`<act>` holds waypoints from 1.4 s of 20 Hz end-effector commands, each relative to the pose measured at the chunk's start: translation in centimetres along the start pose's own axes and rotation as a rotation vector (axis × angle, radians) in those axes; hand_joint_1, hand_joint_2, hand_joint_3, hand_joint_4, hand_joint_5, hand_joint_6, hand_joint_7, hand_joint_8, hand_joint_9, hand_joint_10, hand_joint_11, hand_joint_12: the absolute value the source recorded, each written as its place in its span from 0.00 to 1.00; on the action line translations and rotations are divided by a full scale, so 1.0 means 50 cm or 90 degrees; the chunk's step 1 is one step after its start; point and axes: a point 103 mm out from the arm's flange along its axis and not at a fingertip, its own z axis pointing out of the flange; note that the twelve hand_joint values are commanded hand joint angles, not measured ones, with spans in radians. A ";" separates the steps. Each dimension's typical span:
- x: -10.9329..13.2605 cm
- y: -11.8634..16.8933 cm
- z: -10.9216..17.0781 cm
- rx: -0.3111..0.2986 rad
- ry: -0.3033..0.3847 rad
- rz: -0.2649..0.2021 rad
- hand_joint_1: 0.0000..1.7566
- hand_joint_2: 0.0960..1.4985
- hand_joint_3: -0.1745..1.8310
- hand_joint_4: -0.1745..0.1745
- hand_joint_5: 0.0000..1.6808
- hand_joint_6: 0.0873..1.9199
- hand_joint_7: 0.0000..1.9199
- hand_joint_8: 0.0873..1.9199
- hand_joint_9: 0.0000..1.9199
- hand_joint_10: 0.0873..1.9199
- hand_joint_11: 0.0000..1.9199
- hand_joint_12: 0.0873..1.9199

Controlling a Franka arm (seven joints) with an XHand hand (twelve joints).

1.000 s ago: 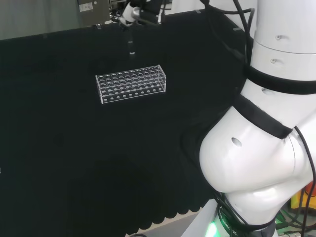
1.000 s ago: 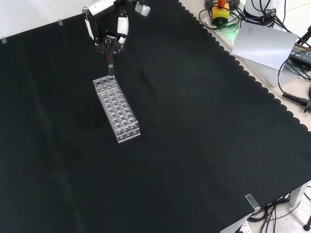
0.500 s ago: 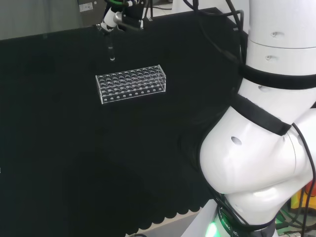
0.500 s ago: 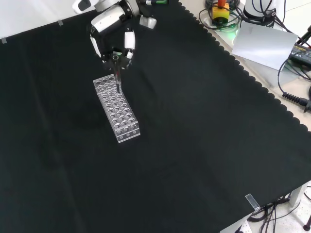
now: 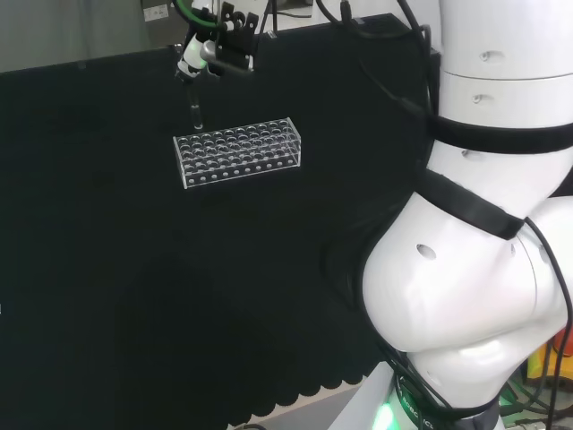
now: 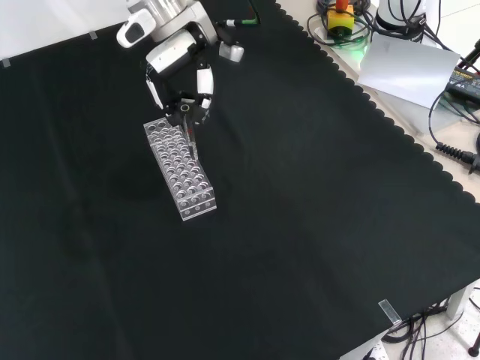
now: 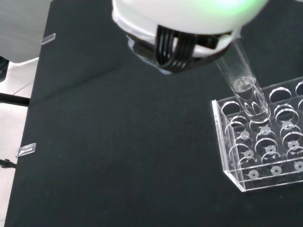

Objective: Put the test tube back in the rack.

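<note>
Now test tube (image 7: 246,90) pinched under hand (image 6: 180,64), over rack (image 6: 180,169).

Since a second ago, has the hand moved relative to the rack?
Yes. In the head view the hand has shifted left and come down, bringing the tube over the rack's left end.

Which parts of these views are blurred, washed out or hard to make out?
Wrist view: the white part of the hand is blurred and overexposed, while the test tube and rack are crisp. Head view: the clear tube nearly vanishes against the black cloth. Front view: the rack glints; pale paper is washed out.
</note>
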 end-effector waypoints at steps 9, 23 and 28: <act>-0.005 0.050 0.060 0.026 0.008 -0.004 0.76 0.47 0.30 0.00 0.82 0.00 0.72 0.32 0.84 0.36 0.66 0.43; -0.035 0.040 0.075 0.031 0.022 0.018 0.76 0.47 0.30 0.00 0.82 0.00 0.72 0.32 0.84 0.36 0.66 0.43; -0.042 0.039 0.078 0.032 0.025 0.020 0.76 0.47 0.30 0.00 0.82 0.00 0.72 0.32 0.84 0.36 0.66 0.43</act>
